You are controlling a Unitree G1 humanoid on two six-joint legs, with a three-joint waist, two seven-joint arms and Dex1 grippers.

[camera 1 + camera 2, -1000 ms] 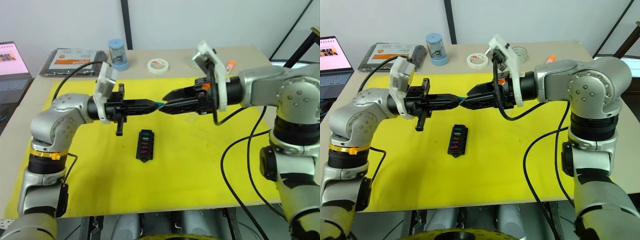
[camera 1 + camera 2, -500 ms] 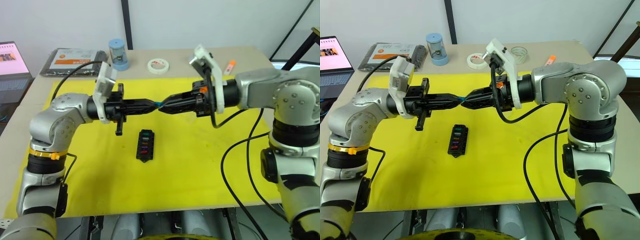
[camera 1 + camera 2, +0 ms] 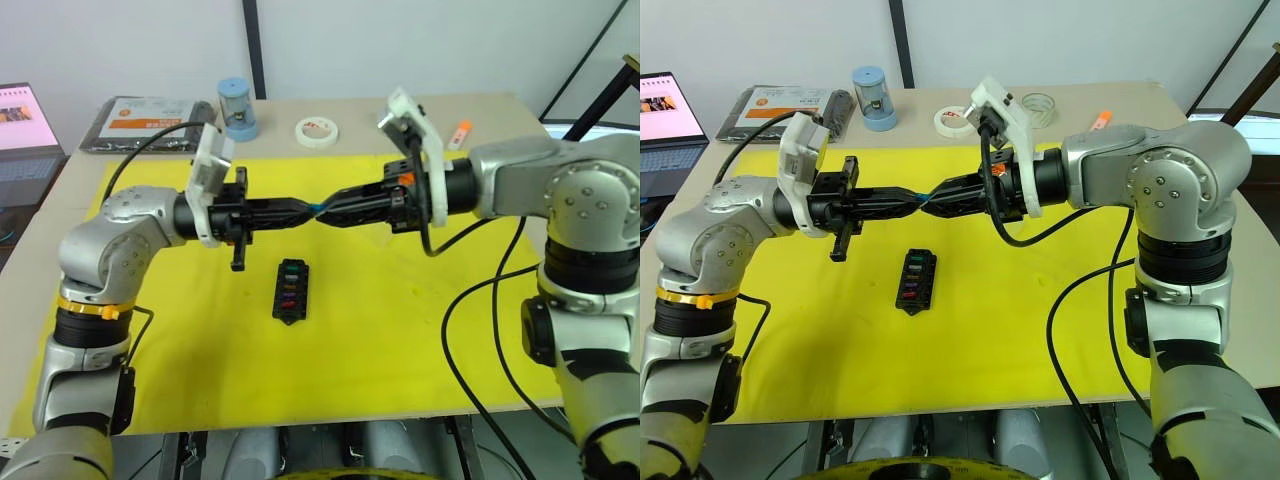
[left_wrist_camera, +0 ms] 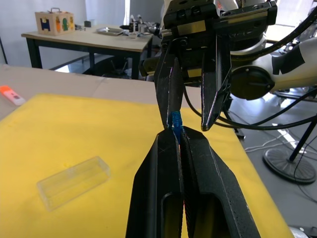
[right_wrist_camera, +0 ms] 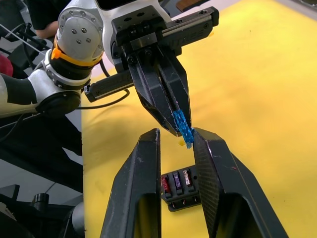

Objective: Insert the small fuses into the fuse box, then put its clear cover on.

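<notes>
A beige tabletop (image 3: 500, 110) under a yellow mat (image 3: 380, 340) carries a white tape roll (image 3: 316, 130) and a blue cylindrical pot (image 3: 236, 108) at its far side, beside a flat black packet with an orange label (image 3: 140, 122). In the head views the left pincer (image 3: 310, 209) and right pincer (image 3: 328, 211) meet tip to tip in mid-air above the mat, a small teal-blue blade fuse (image 3: 319, 207) between them, while the small black rectangular fuse box (image 3: 290, 291), several coloured fuses already seated, lies on the mat just below. The left wrist view shows the left pincer clamped shut on the blue fuse, the right pincer's fingers (image 4: 167, 84) spread either side of it, and the clear rectangular plastic cover (image 4: 73, 181) lying on the mat, off the box. The right wrist view confirms the right pincer open around the fuse, box beneath. The handover will likely go best if the right closes squarely on the fuse's body before the left lets go, leaving the blades free for the slot.
</notes>
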